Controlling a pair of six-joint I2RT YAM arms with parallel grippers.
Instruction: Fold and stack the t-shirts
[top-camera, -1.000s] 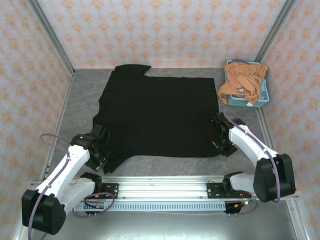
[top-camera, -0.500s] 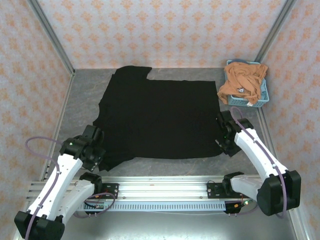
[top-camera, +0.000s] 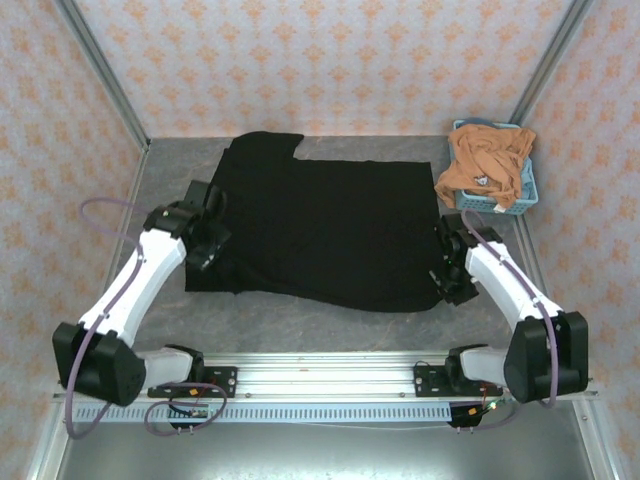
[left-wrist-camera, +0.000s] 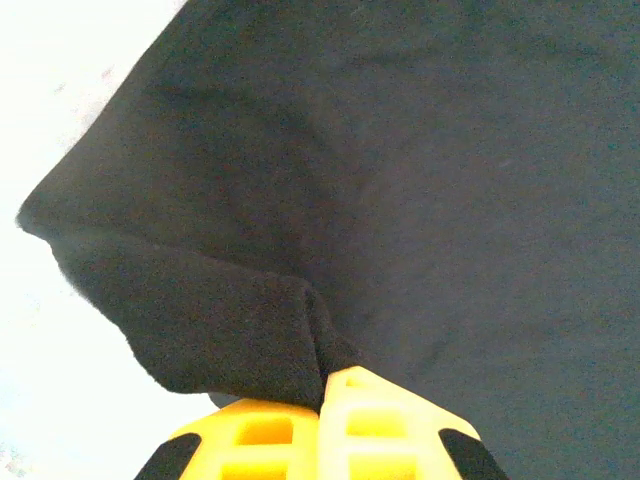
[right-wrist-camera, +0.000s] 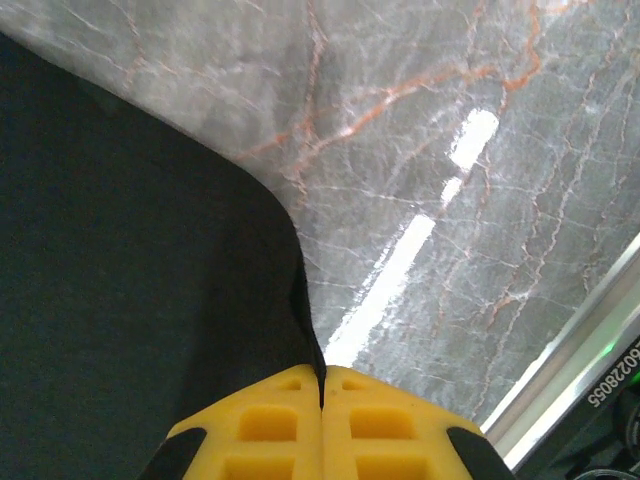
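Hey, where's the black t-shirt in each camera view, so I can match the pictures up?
Top external: the black t-shirt is spread mid-table, between the left hand and the right hand.
Left wrist: the black t-shirt covers the centre and right, with a fold pinched in the left hand.
Right wrist: the black t-shirt covers the left side, with its edge pinched in the right hand.
Shared landmark: the grey marble table beside the cloth.
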